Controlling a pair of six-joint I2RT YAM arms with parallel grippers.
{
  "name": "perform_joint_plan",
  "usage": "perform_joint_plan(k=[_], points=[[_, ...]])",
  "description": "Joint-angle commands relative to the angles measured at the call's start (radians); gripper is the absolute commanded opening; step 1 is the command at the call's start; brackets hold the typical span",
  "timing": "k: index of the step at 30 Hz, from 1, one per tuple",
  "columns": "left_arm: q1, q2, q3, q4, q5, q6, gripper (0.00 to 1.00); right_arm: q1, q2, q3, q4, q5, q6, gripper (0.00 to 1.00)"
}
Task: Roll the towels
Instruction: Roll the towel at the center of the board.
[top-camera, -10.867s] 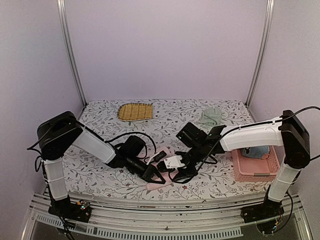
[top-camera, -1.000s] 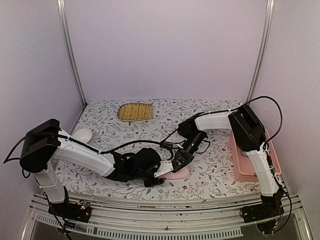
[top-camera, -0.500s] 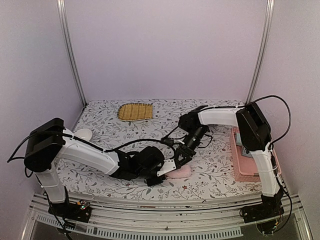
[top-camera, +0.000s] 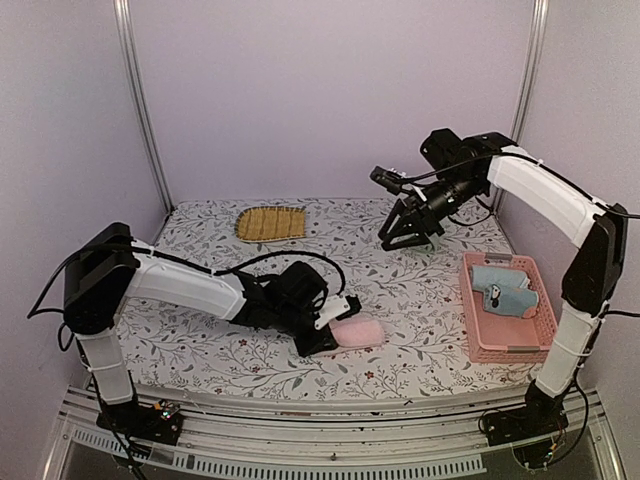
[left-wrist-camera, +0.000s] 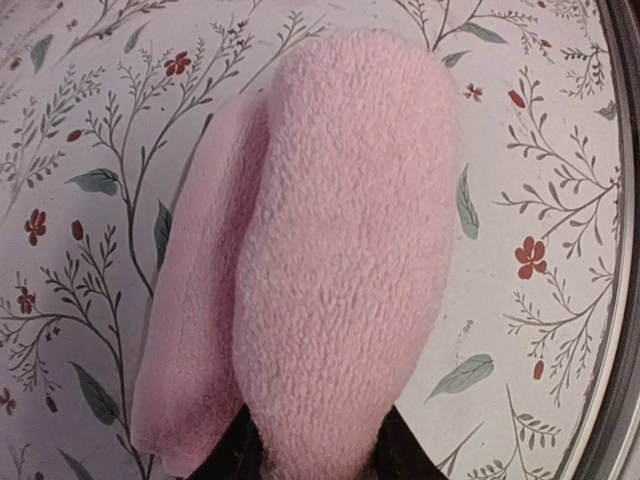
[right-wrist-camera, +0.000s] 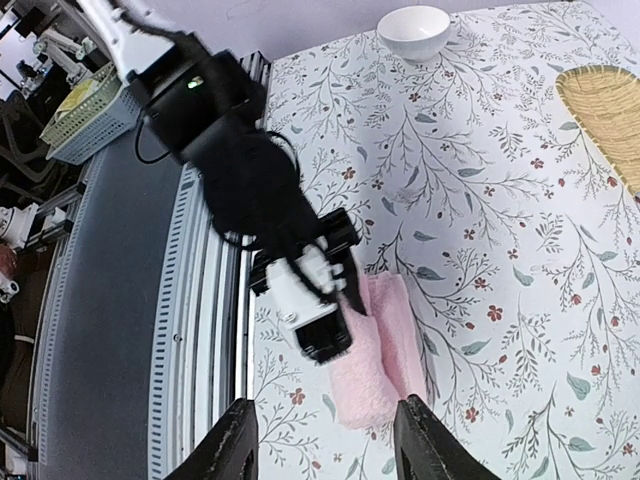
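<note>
The pink towel (top-camera: 357, 332) lies rolled on the floral table, front centre. It fills the left wrist view (left-wrist-camera: 340, 250) and shows from above in the right wrist view (right-wrist-camera: 372, 358). My left gripper (top-camera: 328, 338) is shut on the roll's left end, with dark fingertips (left-wrist-camera: 405, 455) on either side of it. My right gripper (top-camera: 405, 238) is open and empty, raised high above the back right of the table. The light blue towel (top-camera: 500, 290) lies in the pink basket. The sage green towel is hidden behind my right gripper.
The pink basket (top-camera: 505, 350) stands at the right edge. A yellow-brown woven mat (top-camera: 271, 223) lies at the back left, also in the right wrist view (right-wrist-camera: 605, 110). A white bowl (right-wrist-camera: 412, 30) sits near the left edge. The left arm (top-camera: 200, 290) stretches low across the front left.
</note>
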Motion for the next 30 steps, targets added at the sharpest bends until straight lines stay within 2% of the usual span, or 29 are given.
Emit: perform_joint_plan(k=[1, 10, 16, 24, 30], points=[[0.071, 0.083, 0.007, -0.188, 0.169, -0.093, 0.29, 0.009, -0.098, -0.136, 0.077, 0.031, 0.030, 0.47], [0.133, 0.154, 0.068, -0.247, 0.346, -0.164, 0.27, 0.017, -0.178, -0.325, 0.194, 0.099, -0.002, 0.42], [0.175, 0.194, 0.077, -0.266, 0.430, -0.202, 0.26, 0.085, -0.229, -0.500, 0.386, 0.293, 0.021, 0.36], [0.207, 0.231, 0.086, -0.252, 0.510, -0.209, 0.24, 0.245, -0.199, -0.670, 0.602, 0.563, 0.000, 0.43], [0.232, 0.259, 0.101, -0.261, 0.557, -0.214, 0.23, 0.343, -0.117, -0.668, 0.698, 0.674, -0.041, 0.45]])
